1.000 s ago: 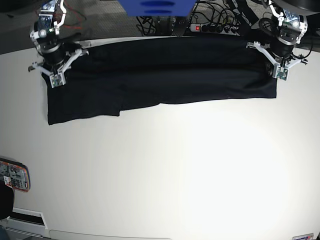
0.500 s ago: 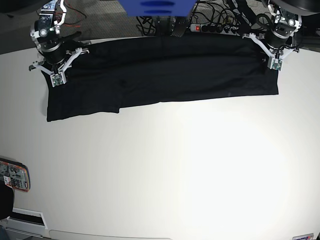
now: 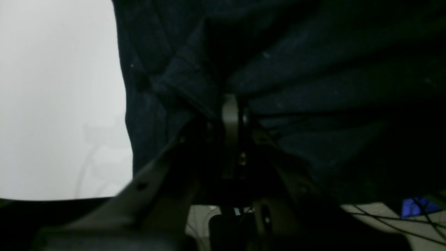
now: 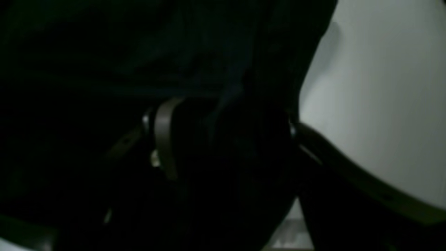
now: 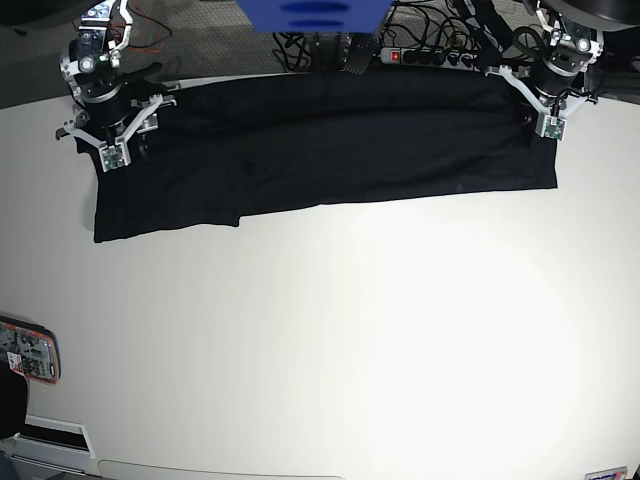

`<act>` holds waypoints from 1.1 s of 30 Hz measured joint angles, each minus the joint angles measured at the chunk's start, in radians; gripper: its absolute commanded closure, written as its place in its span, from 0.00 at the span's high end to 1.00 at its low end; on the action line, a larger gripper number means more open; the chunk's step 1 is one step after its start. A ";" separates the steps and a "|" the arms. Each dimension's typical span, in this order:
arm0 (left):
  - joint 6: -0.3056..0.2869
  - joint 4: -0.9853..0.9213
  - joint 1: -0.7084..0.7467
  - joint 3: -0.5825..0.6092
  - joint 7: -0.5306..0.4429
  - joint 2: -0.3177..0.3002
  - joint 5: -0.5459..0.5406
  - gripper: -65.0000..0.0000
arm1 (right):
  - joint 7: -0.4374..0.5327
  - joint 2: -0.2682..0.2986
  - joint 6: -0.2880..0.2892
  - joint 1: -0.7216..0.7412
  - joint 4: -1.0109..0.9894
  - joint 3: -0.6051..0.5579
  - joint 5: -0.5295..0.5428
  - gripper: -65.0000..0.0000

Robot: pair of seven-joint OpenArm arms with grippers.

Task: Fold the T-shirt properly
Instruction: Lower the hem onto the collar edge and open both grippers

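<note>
The T-shirt (image 5: pixel 320 150) is spread as a long dark band along the far edge of the white table (image 5: pixel 350 350), beside the power strip (image 5: pixel 420 55). At one end of the band its cloth is pinched between the closed jaws of the left gripper (image 5: pixel 545 118). At the opposite end, the right gripper (image 5: pixel 112 152) is seen over the cloth with its jaws parted, nothing held.

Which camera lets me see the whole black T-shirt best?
The base view: the T-shirt lies stretched out whole across the far side of the table. The left wrist view shows only bunched dark folds, and the right wrist view is nearly all dark cloth.
</note>
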 measured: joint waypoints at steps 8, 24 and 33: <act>0.004 0.015 -0.005 0.000 -0.044 -0.003 0.197 0.52 | 0.000 0.000 0.000 0.000 0.000 0.000 0.000 0.55; -0.001 0.236 0.009 -0.034 0.018 0.044 0.249 0.69 | 0.003 0.000 0.000 0.000 0.007 0.000 0.001 0.55; 0.002 0.259 0.014 -0.037 0.027 0.040 0.046 0.69 | 0.006 0.000 -0.001 0.004 0.026 0.002 0.001 0.55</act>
